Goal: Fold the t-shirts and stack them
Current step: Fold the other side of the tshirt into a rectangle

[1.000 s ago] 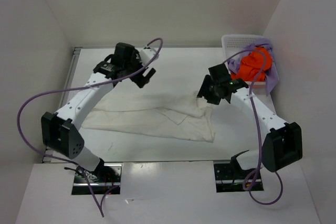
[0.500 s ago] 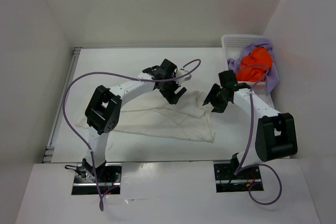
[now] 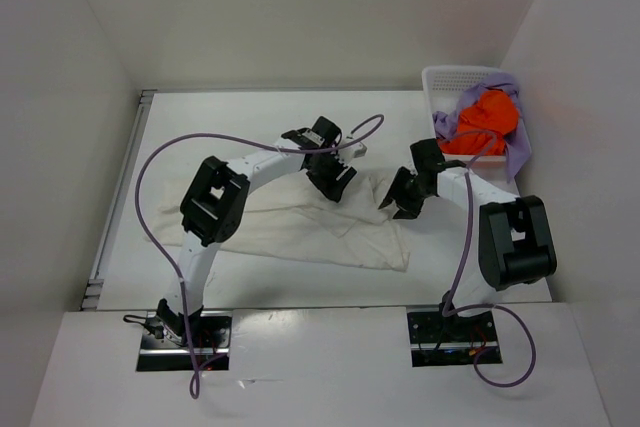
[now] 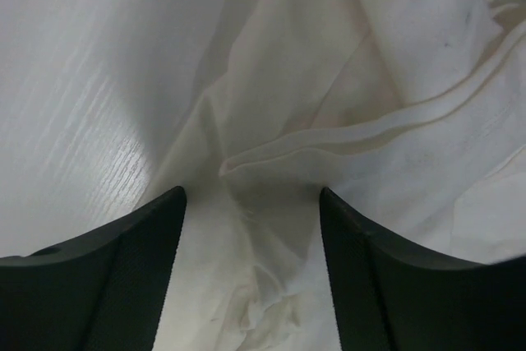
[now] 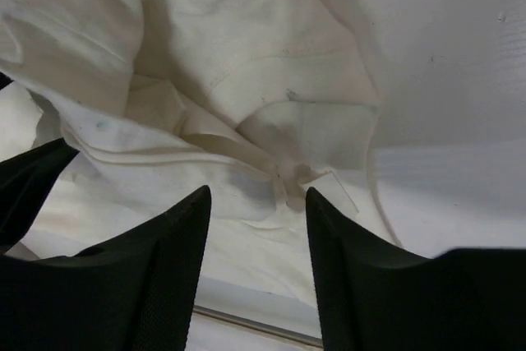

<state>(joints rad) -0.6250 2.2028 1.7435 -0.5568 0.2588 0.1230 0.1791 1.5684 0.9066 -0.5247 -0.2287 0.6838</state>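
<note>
Currently I log: cream-white t-shirt (image 3: 290, 232) lying wrinkled mid counter (image 3: 200, 137), far-right part bunched. Left gripper (image 3: 335, 180) low over its far edge, fingers spread, hem fold between them, unpinched. Right gripper (image 3: 397, 202) beside it, fingers spread over bunched corner. Orange t-shirt (image 3: 488, 119) and lavender t-shirt (image 3: 517, 150) heaped in basket (image 3: 440, 77), far right.

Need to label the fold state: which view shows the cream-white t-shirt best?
Top external: the cream-white t-shirt lies spread out, most of its outline visible. Left wrist shows only a folded hem close up; right wrist only crumpled cloth.
</note>
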